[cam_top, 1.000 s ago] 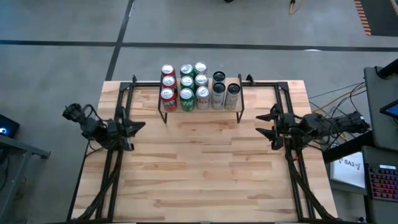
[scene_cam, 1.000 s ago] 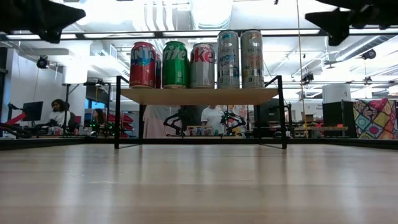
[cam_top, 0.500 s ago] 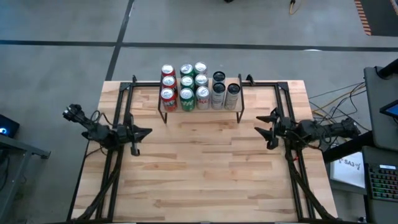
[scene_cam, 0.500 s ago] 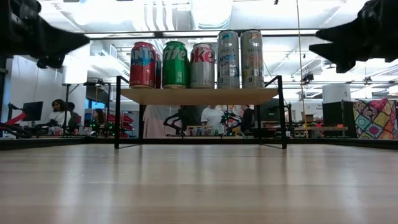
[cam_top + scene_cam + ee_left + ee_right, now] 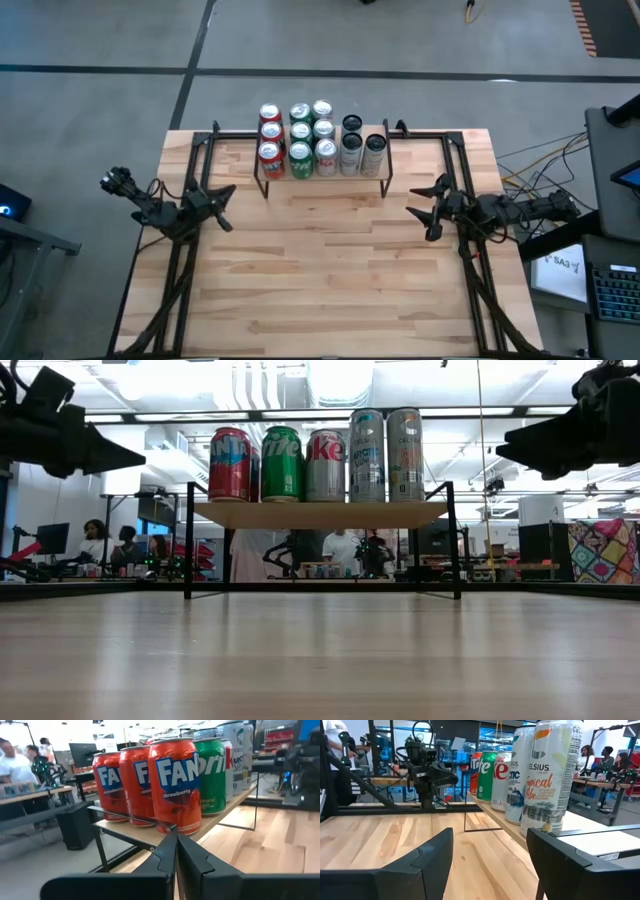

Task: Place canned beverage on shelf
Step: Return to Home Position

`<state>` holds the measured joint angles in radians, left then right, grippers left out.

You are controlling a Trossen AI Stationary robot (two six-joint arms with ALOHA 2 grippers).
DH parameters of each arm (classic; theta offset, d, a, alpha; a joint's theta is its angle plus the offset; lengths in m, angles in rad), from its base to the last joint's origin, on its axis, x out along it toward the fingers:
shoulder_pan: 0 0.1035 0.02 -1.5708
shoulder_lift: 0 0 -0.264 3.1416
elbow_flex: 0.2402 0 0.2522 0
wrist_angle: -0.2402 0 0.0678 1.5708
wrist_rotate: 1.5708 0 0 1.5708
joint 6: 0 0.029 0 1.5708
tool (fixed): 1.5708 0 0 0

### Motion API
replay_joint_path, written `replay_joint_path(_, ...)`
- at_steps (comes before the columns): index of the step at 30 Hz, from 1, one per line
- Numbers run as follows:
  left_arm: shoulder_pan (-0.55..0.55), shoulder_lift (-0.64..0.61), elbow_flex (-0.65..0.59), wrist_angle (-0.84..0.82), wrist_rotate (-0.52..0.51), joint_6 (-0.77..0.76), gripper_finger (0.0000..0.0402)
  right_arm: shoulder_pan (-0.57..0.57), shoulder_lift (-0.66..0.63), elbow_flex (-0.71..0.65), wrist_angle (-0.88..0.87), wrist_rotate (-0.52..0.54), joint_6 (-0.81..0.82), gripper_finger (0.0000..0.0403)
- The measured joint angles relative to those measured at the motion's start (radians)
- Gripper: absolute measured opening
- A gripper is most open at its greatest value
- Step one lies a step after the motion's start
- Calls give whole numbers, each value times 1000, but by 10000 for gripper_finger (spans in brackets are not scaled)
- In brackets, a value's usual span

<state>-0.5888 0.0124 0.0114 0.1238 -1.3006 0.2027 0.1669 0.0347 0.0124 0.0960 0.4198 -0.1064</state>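
Observation:
The shelf, a small light-wood board on thin black legs, stands at the table's far middle. On it stand several cans in rows: red ones on the left, then green and silver ones, and three tall cans on the right. My left gripper hovers shut at the table's left side, pointing level toward the red cans. At the table's right side my right gripper hovers open, with nothing between its fingers. The tall cans are near it.
Black frame rails run along both sides of the wooden tabletop. A desk with a keyboard stands off the right edge. People and workbenches show in the room behind the table.
Both grippers have sunk from near the top of the low view to about the height of the cans. The left one has also swung round toward the shelf. The cans and the shelf have stayed put.

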Motion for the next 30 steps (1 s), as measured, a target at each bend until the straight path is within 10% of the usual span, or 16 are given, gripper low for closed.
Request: replay_joint_path(30, 0, 1, 0, 2, 4, -55, 0, 0, 1, -1, -11, 0, 0, 240)
